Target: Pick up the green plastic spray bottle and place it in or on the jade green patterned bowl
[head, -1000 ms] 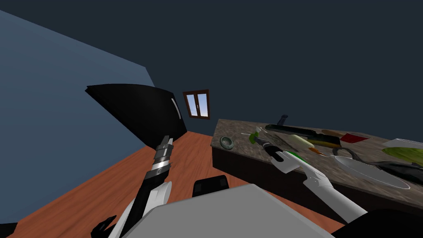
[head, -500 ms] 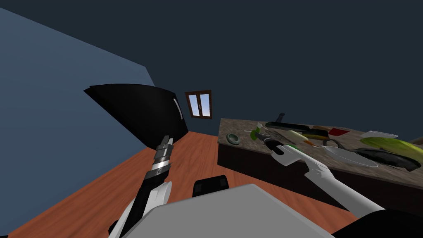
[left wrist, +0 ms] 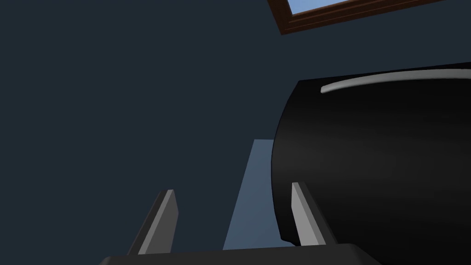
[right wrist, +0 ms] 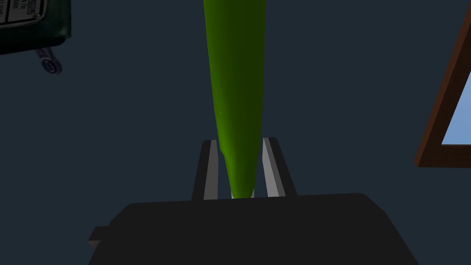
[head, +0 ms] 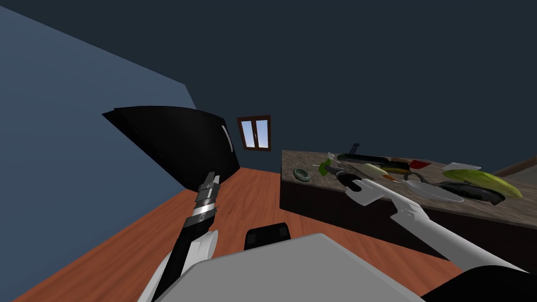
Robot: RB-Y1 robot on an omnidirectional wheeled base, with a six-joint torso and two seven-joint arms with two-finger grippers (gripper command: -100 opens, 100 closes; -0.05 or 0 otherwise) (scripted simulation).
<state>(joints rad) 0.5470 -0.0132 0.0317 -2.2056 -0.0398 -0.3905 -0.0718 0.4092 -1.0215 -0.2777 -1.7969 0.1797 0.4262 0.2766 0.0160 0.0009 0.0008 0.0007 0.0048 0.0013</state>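
**A:** Where did we have the spray bottle (right wrist: 234, 92)?

**B:** In our right gripper (right wrist: 239, 152). Its two fingers were pinching the green body at the narrow end, and the bottle widened away from the hand. From the head view it sat over the left end of the countertop (head: 307, 160), just right of the small green bowl (head: 300, 174). We could not tell whether it was clear of the stone.

**A:** And the other arm?

**B:** Our left gripper (left wrist: 233, 187) was raised over the floor (head: 157, 225), well left of the counter, with its fingers spread and nothing between them.

**A:** How did we expect the bottle to handle?

**B:** We judged it light, a smooth and glossy plastic shell, fairly stiff though likely to give under a hard squeeze. The taper worried us, because thin blades on a narrowing, slick surface could let it slide out or swing. A hold on the broader part of the body would have been surer. With the grip we had, a slow and level carry seemed wise. The bowl looked small beside the bottle, so we expected the bottle to rest across the rim.
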